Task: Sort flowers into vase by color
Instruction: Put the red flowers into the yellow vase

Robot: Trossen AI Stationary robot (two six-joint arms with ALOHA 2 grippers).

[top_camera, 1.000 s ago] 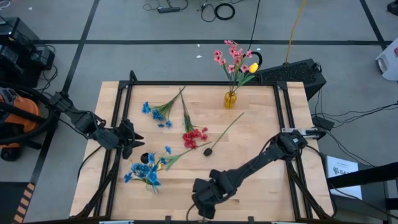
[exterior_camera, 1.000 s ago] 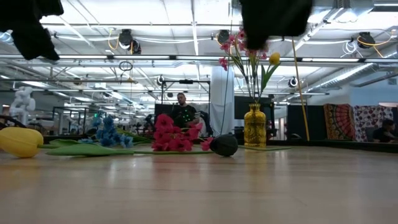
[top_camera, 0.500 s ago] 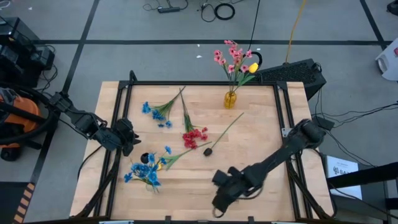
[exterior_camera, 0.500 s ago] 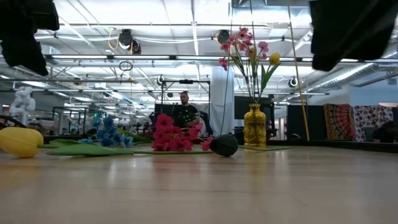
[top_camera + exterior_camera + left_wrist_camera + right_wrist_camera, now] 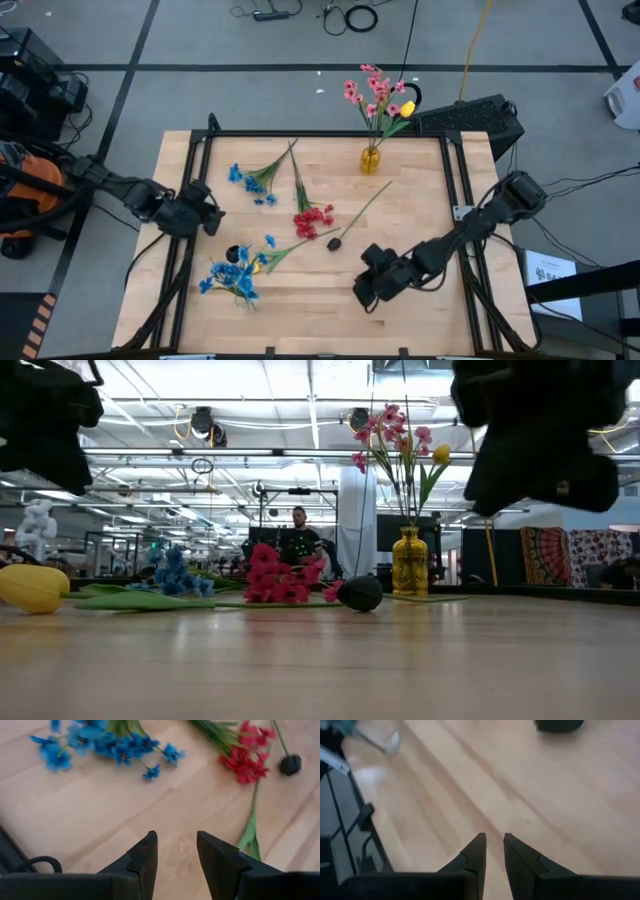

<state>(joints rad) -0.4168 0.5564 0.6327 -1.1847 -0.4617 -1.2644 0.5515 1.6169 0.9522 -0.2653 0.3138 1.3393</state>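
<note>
Red flowers (image 5: pixel 246 759) apparently well beyond left gripper (image 5: pixel 175 851) fingers (image 5: pixel 144 857).

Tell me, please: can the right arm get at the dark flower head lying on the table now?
Probably yes. The right gripper hangs empty, jaws slightly apart, over bare wood near the dark flower head. Nothing lies between them; the red flowers lie just beyond it.

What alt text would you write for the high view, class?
Wooden table from above: yellow vase holding pink flowers, blue sprigs, red sprig lying loose. Left gripper open at left edge; right gripper empty near front.
</note>
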